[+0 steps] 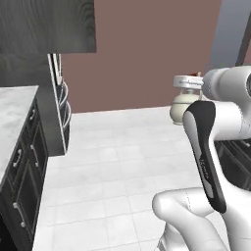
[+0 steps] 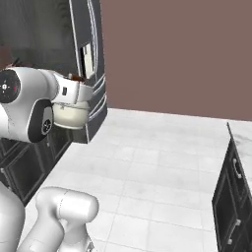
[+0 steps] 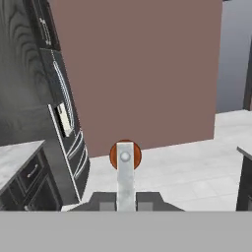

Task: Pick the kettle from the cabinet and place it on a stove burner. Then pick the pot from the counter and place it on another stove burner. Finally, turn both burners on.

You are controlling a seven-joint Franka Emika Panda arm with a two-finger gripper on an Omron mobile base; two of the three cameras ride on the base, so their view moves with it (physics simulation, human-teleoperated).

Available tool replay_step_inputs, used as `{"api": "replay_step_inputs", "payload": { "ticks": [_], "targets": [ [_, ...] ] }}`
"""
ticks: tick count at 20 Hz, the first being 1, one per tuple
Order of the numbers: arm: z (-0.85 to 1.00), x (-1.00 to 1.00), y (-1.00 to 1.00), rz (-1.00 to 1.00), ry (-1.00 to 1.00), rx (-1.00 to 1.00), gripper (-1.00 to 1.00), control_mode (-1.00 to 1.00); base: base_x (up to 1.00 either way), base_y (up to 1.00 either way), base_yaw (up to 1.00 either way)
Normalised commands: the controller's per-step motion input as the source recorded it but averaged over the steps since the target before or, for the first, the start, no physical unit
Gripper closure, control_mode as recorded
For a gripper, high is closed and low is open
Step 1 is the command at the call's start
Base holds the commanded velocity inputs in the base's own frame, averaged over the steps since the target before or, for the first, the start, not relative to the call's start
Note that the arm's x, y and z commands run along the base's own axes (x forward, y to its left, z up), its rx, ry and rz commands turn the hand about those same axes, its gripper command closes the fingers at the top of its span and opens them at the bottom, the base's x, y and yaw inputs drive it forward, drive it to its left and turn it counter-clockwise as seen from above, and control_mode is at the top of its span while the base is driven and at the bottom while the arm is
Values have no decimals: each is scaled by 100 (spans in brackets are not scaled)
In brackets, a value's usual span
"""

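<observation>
The robot's fingers (image 3: 125, 197) are clenched on the wooden top of the kettle (image 2: 70, 112) handle, and the cream kettle hangs under the hand in mid-air above the white tiled floor (image 1: 117, 162). The first step, carrying the kettle to the stove, looks underway. Next the base likely must bring a burner within reach so the kettle can be lowered level.

Plain reddish-brown wall (image 1: 147, 49) above a pale tiled floor (image 1: 117, 162); dark panelled base cabinets with bar handles (image 1: 24, 181) at left, a tall dark appliance with curved silver handles (image 2: 91, 64) beside them
</observation>
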Motion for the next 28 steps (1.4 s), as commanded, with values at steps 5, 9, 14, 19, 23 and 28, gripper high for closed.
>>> {"api": "replay_step_inputs", "payload": {
  "ticks": [5,9,14,19,23,28],
  "targets": [
    [0,0,0,0,0,0,100,100,-2,21,-46],
    [0,0,0,0,0,0,100,100,0,20,-45],
    [0,0,0,0,0,0,100,100,0,17,-44],
    [0,0,0,0,0,0,100,100,-2,19,-44],
    [0,0,0,0,0,0,100,100,-1,17,-44],
    [0,0,0,0,0,0,100,100,0,14,-44]
  ]
}}
